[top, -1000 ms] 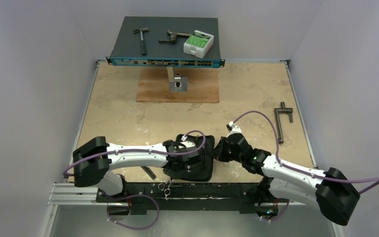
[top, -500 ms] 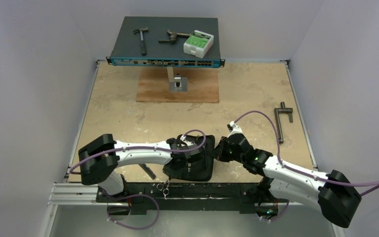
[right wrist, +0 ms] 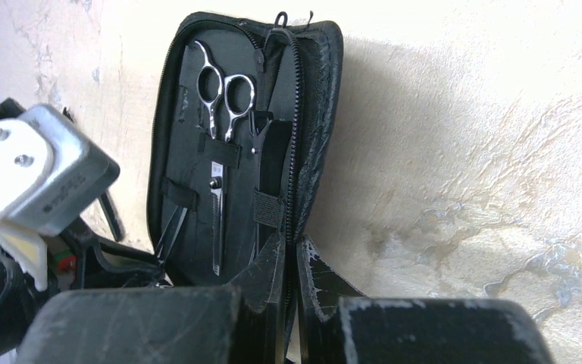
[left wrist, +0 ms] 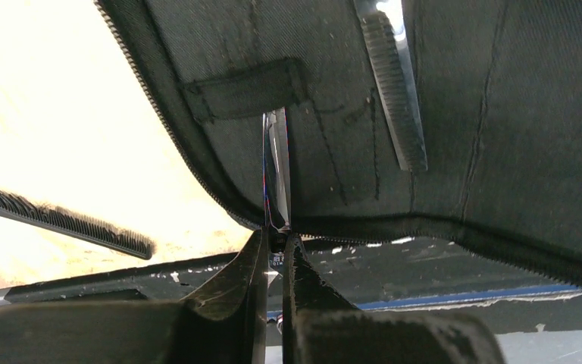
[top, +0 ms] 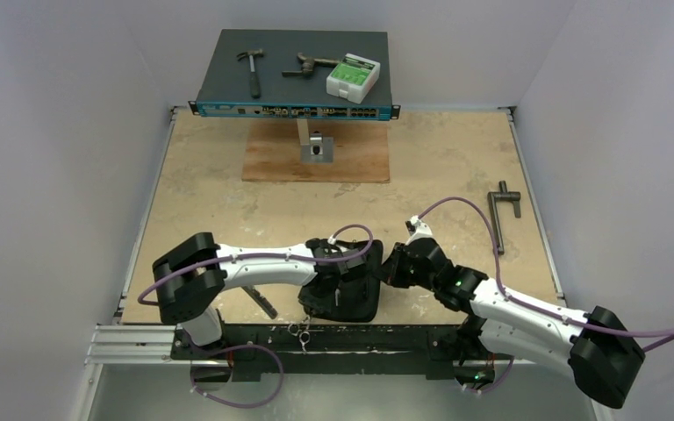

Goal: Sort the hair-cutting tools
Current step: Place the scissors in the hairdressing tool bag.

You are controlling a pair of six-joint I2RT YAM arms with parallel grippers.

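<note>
1. The left hand [left wrist: 276, 244] is pinched shut on a pair of silver scissors [left wrist: 276, 171]. The scissors' tip lies under an elastic strap [left wrist: 246, 87] inside the open black zip case [left wrist: 500, 152].
2. The right hand [right wrist: 289, 254] is closed to a sliver on the zip edge of the case's raised flap, at the case's right side.
3. Silver scissors [right wrist: 222, 98] with a toothed blade sit strapped in the case beside the held pair.
4. From above, the left arm and its hand cover much of the case.
5. A long black comb [top: 262, 303] lies on the bench [top: 211, 210] just left of the case, partly under the left arm.
6. The handles of the held scissors [top: 297, 334] stick out over the black base rail at the near edge, between the arm bases.
7. A grey T-shaped bar [top: 502, 216] lies far right, well apart from the case.
8. At the far end, a network switch [top: 228, 83] stands above a wooden board [top: 268, 162]. It carries a hammer [top: 251, 70], a rusty tool [top: 309, 64] and a white-and-green box [top: 352, 77].
</note>
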